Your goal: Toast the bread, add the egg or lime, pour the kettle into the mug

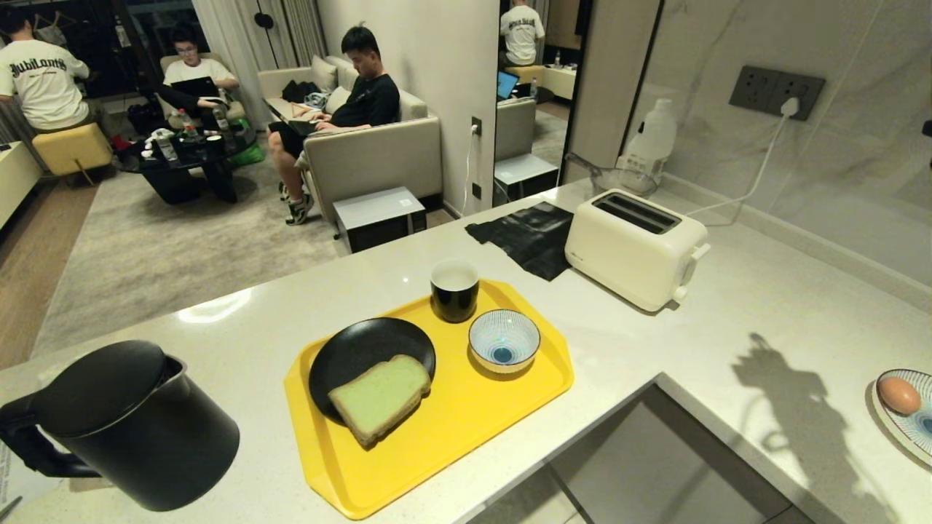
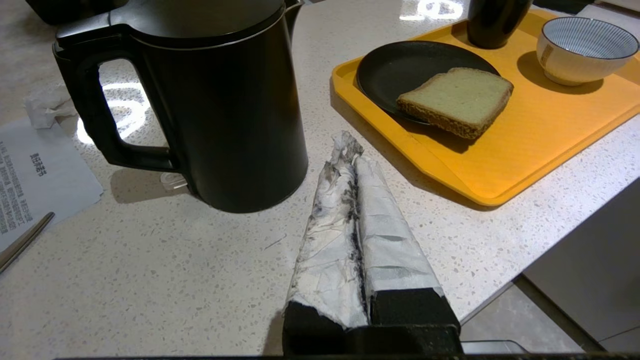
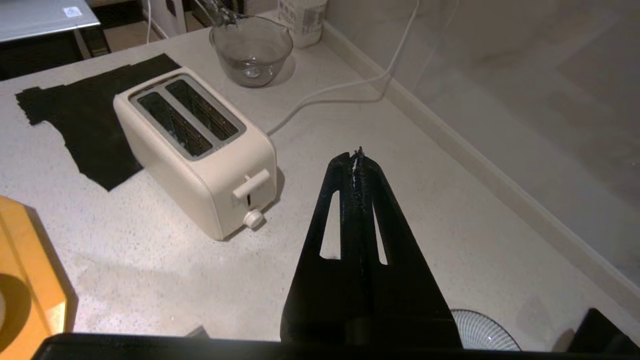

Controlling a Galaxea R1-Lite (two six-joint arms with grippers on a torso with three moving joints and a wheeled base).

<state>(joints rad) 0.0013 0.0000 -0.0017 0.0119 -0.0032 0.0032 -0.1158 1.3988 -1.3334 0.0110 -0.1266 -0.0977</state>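
The bread (image 1: 380, 397), pale green with a brown crust, lies half on a black plate (image 1: 349, 349) on the yellow tray (image 1: 510, 386). On the same tray stand the black mug (image 1: 454, 290) and a striped bowl (image 1: 504, 340). At the counter's near left stands the black kettle (image 1: 124, 422). The egg (image 1: 898, 394) rests on a striped plate (image 1: 917, 429) at far right. No lime is in view. My left gripper (image 2: 348, 145), its fingers taped white, hangs shut and empty beside the kettle (image 2: 220, 100). The right gripper (image 3: 356, 155) is shut and empty, above bare counter right of the cream toaster (image 3: 200, 150).
A black cloth (image 1: 531, 233) lies left of the toaster (image 1: 633, 247); a glass bowl (image 3: 251, 50) and a white bottle (image 1: 655, 142) stand behind it, its cord running to a wall socket. A paper sheet (image 2: 35, 175) lies by the kettle. People sit on sofas beyond the counter.
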